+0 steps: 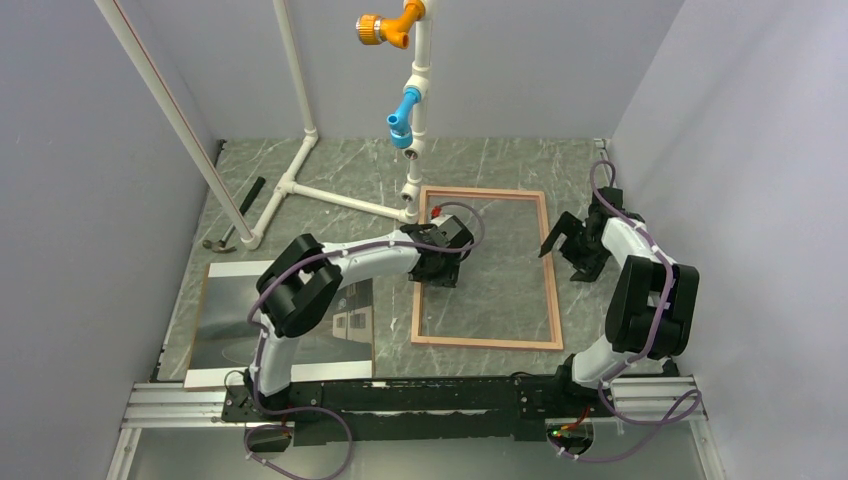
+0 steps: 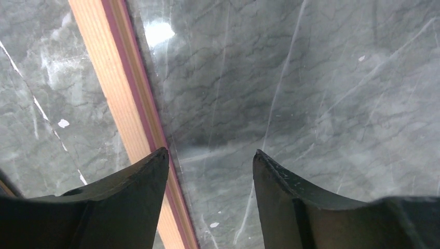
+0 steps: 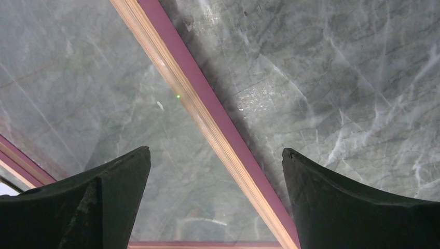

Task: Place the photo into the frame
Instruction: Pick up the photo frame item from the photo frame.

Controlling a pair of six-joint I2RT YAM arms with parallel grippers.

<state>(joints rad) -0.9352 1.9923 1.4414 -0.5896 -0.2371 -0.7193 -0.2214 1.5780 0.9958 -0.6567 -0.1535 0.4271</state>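
Step in hand: positioning the frame (image 1: pixel 485 342), which lies flat mid-table, reverse up. Left gripper (image 2: pixel 210 155) and right gripper (image 3: pixel 216 150) hang open and empty over its side rails. Next move, as judged: fetch the photo (image 1: pixel 225 320) (near-left, on a brown board (image 1: pixel 205 379)) by lifting a thin edge.

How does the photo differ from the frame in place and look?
The photo lies at the left, the frame at the centre. The photo is a print in dark and pale greys; the frame is a thin tan border with the marble table showing through. Both lie flat.
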